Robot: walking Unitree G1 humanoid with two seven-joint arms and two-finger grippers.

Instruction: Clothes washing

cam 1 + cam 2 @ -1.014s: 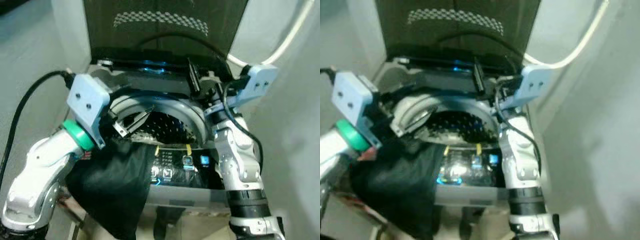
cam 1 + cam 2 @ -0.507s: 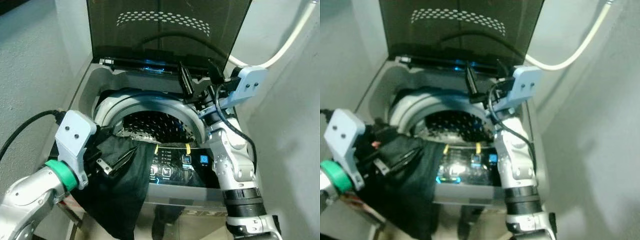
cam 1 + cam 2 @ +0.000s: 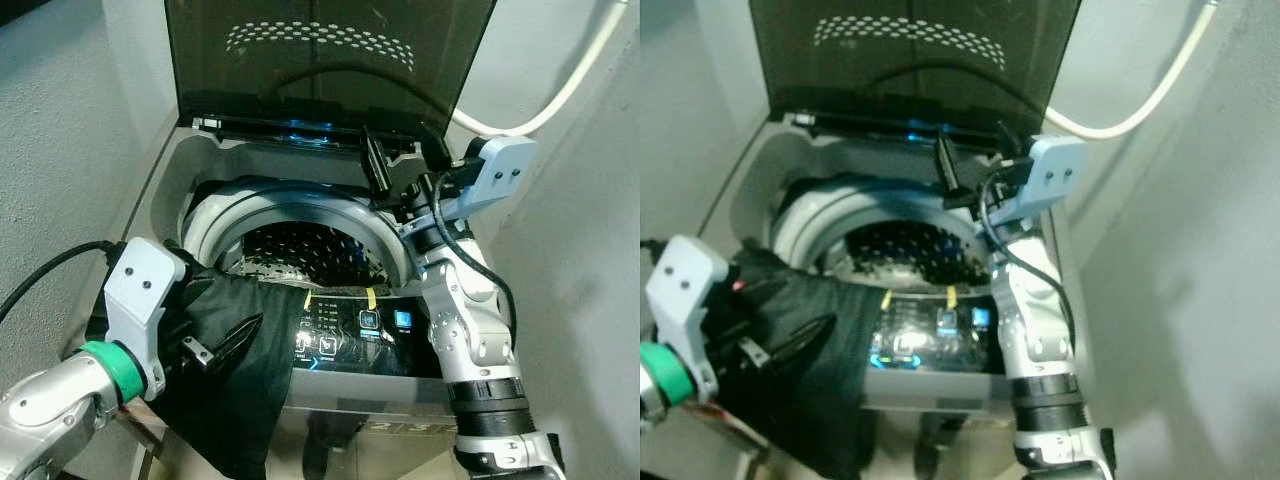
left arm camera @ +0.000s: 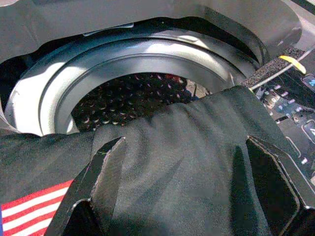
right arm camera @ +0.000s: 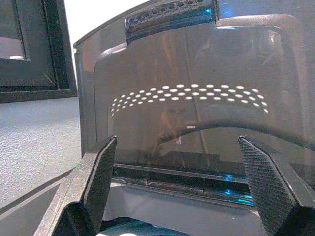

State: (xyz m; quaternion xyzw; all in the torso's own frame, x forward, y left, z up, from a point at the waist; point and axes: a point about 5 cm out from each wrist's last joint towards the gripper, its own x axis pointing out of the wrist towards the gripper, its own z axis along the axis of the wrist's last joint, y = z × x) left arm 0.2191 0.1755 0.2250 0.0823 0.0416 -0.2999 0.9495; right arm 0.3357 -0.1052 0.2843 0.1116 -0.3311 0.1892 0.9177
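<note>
Left gripper (image 3: 225, 343), fingers spread, rests over the black garment (image 3: 240, 390) draped on the washing machine's (image 3: 300, 215) front-left rim. Right gripper (image 3: 400, 165), fingers apart, points at the raised lid (image 3: 320, 50).

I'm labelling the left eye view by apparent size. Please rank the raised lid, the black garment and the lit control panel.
1. raised lid, largest
2. black garment, slightly smaller, though nearer the camera, so this order is unsure
3. lit control panel, clearly smallest
</note>
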